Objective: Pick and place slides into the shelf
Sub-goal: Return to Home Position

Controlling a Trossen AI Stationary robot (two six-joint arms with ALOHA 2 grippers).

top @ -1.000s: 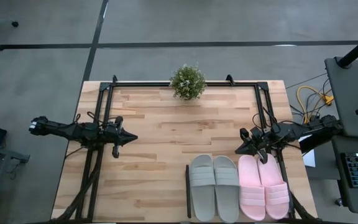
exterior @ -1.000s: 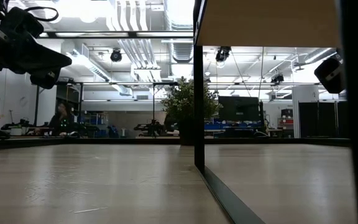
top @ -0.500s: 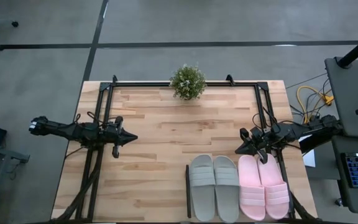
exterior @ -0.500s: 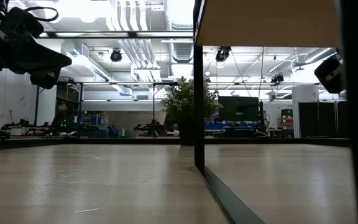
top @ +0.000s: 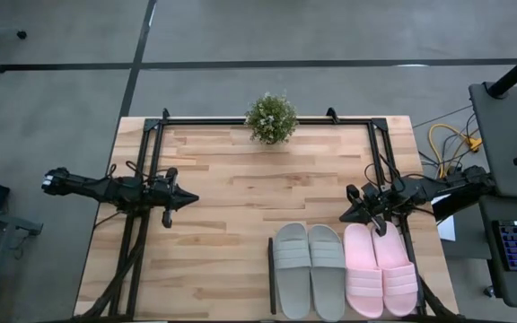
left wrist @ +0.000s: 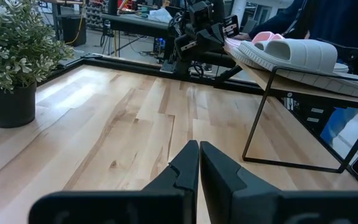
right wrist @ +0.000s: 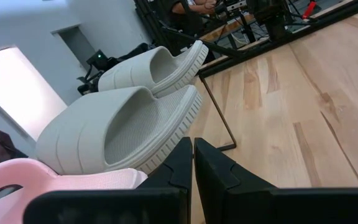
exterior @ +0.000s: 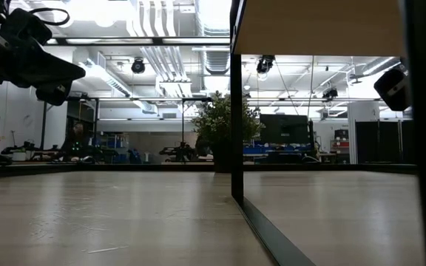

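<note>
Two grey-green slides [top: 310, 270] and two pale pink slides [top: 381, 268] lie side by side, soles down, on the raised pale wooden shelf [top: 348, 309] at the table's near right. The shelf stands on thin black legs [left wrist: 260, 124]. The grey-green slides [right wrist: 135, 118] also show in the right wrist view, with a pink slide [right wrist: 55, 180] closer. My left gripper [top: 192, 199] is shut and empty above the table's left side. My right gripper [top: 345, 215] is shut and empty, just beyond the far ends of the slides.
A potted plant [top: 271, 117] stands at the middle of the table's far edge. Black frame rails [top: 267, 120] run along the far, left and right sides. Bare tabletop [top: 240, 193] lies between the two grippers.
</note>
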